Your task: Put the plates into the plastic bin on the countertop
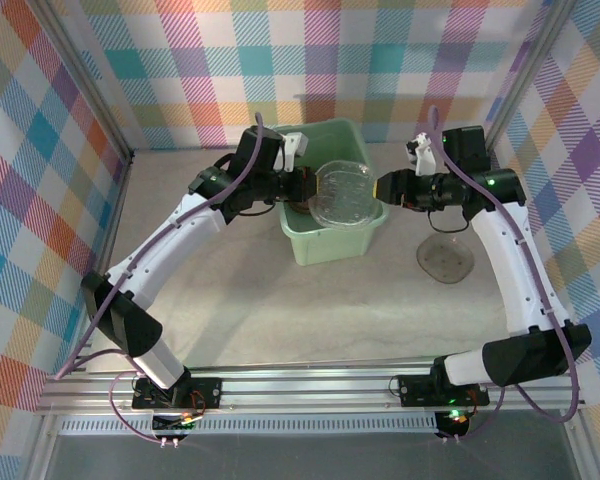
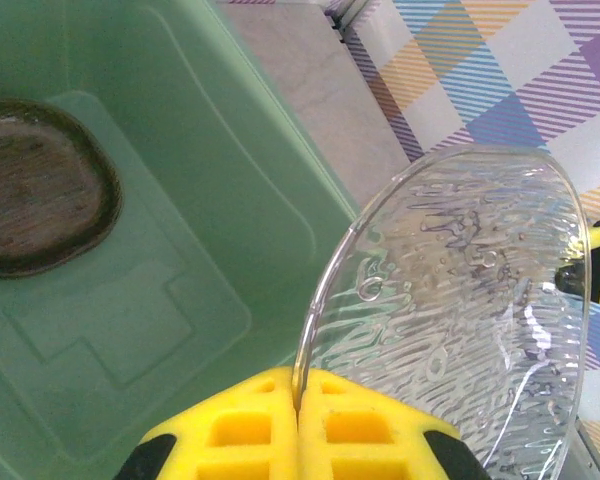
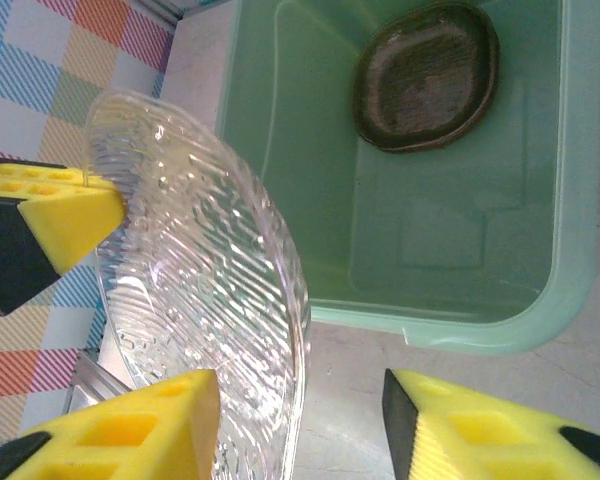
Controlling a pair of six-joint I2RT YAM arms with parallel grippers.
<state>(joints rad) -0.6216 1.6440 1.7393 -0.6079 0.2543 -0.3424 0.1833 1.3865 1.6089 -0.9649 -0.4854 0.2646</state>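
A clear ribbed plate (image 1: 342,195) hangs tilted over the mint-green plastic bin (image 1: 330,245). My left gripper (image 1: 305,186) is shut on its left rim; in the left wrist view the yellow pads (image 2: 242,425) pinch the plate (image 2: 460,320) edge. My right gripper (image 1: 383,188) is open at the plate's right side; its fingers (image 3: 145,425) straddle the plate (image 3: 200,280) rim without closing on it. A smoky brown plate (image 3: 427,75) lies on the bin floor (image 2: 180,300). Another brown plate (image 1: 445,260) rests on the beige countertop (image 1: 250,310) to the right of the bin.
Plaid walls (image 1: 280,60) close in the back and both sides. The bin's near rim (image 3: 570,250) sits just below my right fingers. The left gripper's yellow finger (image 3: 50,215) shows beyond the plate.
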